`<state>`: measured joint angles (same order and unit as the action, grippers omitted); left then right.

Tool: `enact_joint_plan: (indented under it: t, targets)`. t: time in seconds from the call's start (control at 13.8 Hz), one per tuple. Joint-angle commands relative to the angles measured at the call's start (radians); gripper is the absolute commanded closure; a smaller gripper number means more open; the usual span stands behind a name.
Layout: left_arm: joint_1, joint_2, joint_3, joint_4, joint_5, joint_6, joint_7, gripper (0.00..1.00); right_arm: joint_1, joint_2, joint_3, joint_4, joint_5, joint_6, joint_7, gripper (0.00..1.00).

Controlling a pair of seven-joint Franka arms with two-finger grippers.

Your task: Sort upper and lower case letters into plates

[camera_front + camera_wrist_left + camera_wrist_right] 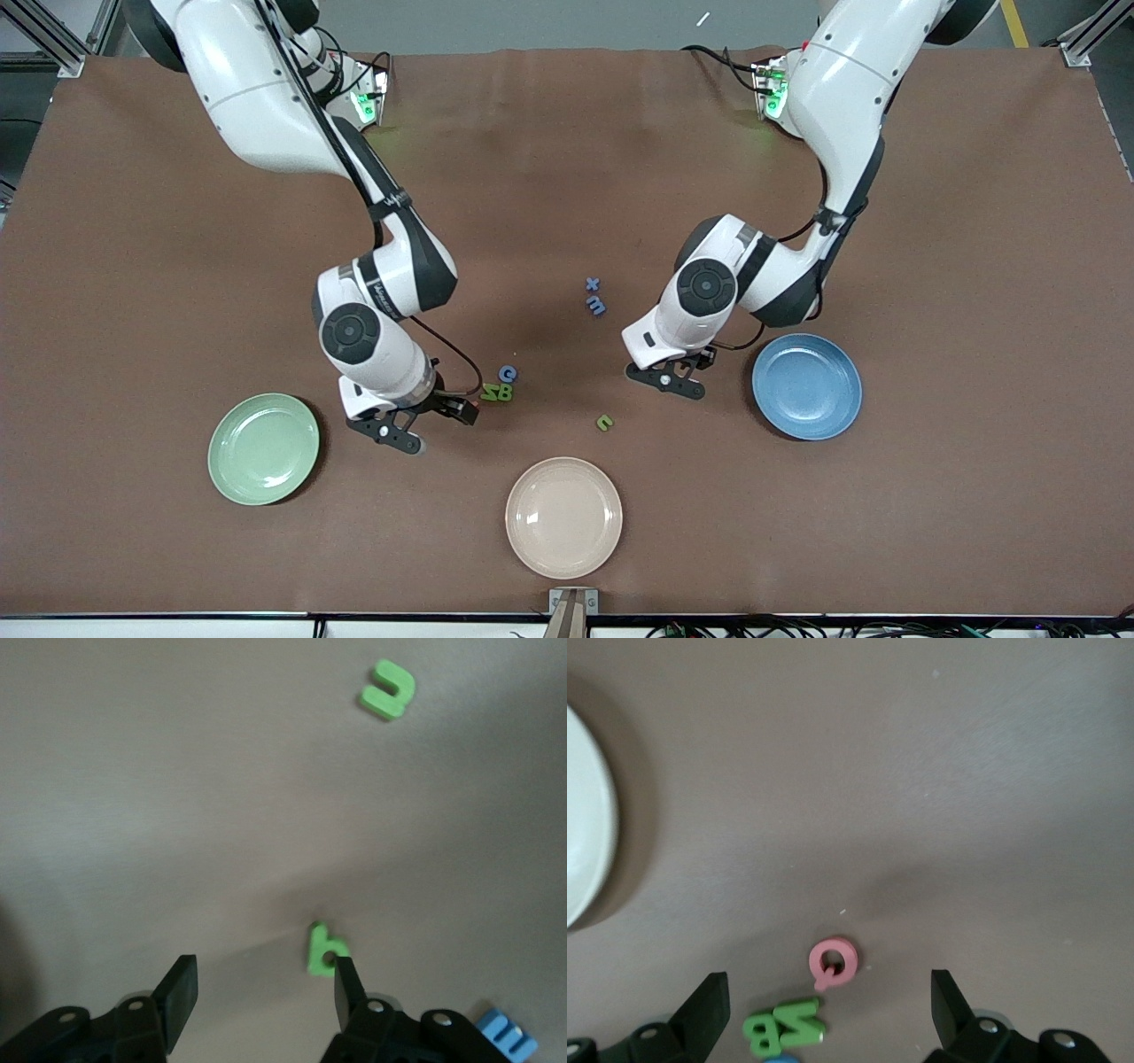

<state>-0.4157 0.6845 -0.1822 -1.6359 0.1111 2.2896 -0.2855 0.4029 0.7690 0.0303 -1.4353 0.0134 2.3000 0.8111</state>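
Brown felt covered the desk [567,177]. Left claw [261,992] hung low beside the blue plate [806,386], fingers apart, one fingertip [345,979] by a green letter b [323,948]. Right claw [828,1001] hung wide apart near the pale green plate [263,449], over a pink Q [833,963] and green letters [782,1026]. Blue letters [594,297] lay mid-desk; a cream plate [563,517] sat nearest the camera.
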Motion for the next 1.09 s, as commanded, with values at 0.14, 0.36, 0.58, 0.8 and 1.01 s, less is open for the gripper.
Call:
enact_joint_plan:
  t: [0.14,0.36,0.58,0.8,1.01]
  targets:
    - [-0.022,0.058,0.001,0.015,0.007,0.047,-0.009,0.37,0.039,0.068,-0.020,0.047,-0.070,-0.005,0.078,0.05]
    - [-0.022,0.085,0.001,0.016,0.009,0.056,0.002,0.46,0.050,0.099,-0.023,0.059,-0.096,0.006,0.120,0.12]
    - [-0.037,0.093,0.001,0.011,0.005,0.067,0.000,0.72,0.059,0.116,-0.023,0.059,-0.098,0.033,0.129,0.16]
    - [-0.038,0.105,0.001,0.013,0.005,0.067,-0.009,0.88,0.063,0.124,-0.023,0.059,-0.098,0.036,0.137,0.25]
    - [-0.025,0.098,0.003,0.016,0.005,0.067,-0.006,0.98,0.065,0.127,-0.023,0.059,-0.098,0.035,0.138,0.42]
